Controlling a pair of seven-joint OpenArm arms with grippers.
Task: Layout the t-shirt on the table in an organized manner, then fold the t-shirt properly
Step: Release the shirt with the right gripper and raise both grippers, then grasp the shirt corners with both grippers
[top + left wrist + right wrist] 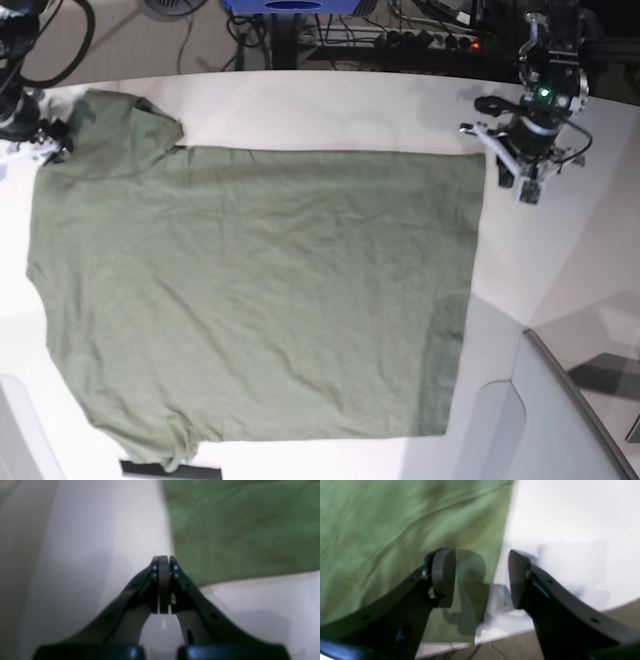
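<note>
The olive-green t-shirt (260, 290) lies spread flat on the white table (330, 110), with one sleeve at the far left corner. My left gripper (163, 560) is shut with nothing between its pads. It hovers just off the shirt's (240, 527) corner, at the far right in the base view (525, 185). My right gripper (482, 577) is open and straddles the shirt's (395, 530) edge near the table rim. One finger (443, 575) is over the cloth, the other (517, 580) over bare table. In the base view it sits by the far left sleeve (45, 140).
A grey-white angled panel (560, 420) stands at the near right. Cables and equipment (400, 30) lie beyond the table's far edge. The floor (510, 645) shows just past the table rim under my right gripper.
</note>
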